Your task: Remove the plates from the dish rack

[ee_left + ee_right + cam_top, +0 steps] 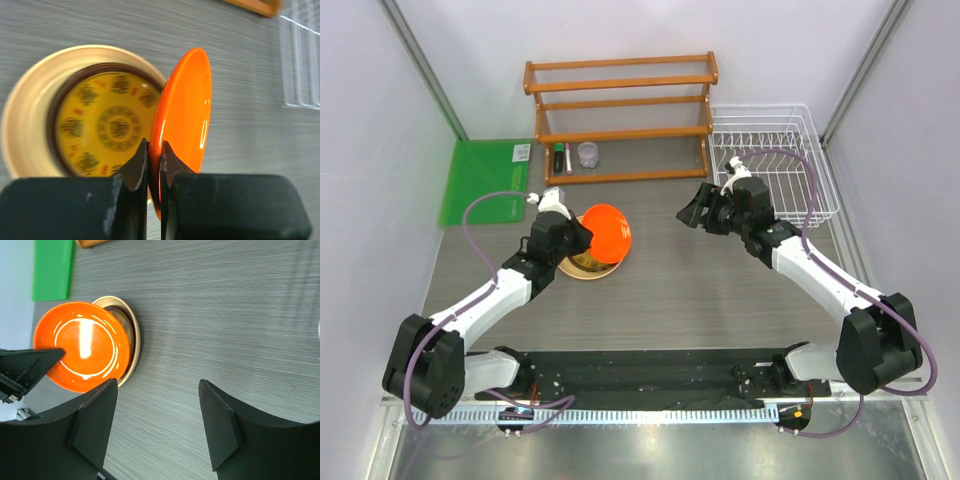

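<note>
My left gripper is shut on the rim of the small bright orange plate and holds it tilted on edge just above a stack on the table. In the left wrist view the orange plate stands edge-on between my fingers, over the dark-rimmed plate with yellow patterned centre, which lies in the large pale tan plate. The red flowered plate is hidden. My right gripper is open and empty above the table, left of the white wire dish rack, which holds no plates.
An orange-brown wooden tiered shelf stands at the back, with a small clear cup and a marker-like stick on its lowest tier. A green board lies at the back left. Grey walls close both sides.
</note>
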Robot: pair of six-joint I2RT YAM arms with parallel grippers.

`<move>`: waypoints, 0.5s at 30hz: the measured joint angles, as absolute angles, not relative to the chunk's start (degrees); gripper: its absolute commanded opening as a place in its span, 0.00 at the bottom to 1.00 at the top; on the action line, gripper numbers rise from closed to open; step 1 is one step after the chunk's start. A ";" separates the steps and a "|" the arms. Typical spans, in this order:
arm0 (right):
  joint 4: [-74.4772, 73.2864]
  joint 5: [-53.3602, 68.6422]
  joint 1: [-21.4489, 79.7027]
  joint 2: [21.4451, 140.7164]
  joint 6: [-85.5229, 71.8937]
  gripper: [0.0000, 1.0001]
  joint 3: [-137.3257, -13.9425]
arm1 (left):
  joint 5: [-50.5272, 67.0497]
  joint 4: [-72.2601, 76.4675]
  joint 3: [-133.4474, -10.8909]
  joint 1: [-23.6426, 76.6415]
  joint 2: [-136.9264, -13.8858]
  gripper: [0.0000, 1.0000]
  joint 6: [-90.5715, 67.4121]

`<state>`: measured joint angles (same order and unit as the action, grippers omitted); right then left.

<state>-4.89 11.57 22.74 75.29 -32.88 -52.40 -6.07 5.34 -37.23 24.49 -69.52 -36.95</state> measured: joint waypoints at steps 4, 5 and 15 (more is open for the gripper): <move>-6.07 11.03 22.33 75.42 -32.05 0.72 -52.40 | -10.48 3.27 -35.68 23.59 -69.04 0.00 -36.73; -6.13 11.03 22.33 75.44 -31.90 0.72 -52.40 | -11.09 3.05 -35.22 23.40 -69.01 0.00 -36.73; -6.61 10.87 22.26 75.81 -31.14 0.72 -52.40 | -13.21 3.31 -33.78 21.98 -70.06 0.25 -37.60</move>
<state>-6.61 10.87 22.26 75.81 -31.14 -52.40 -13.21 3.31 -33.78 21.98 -70.06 -37.60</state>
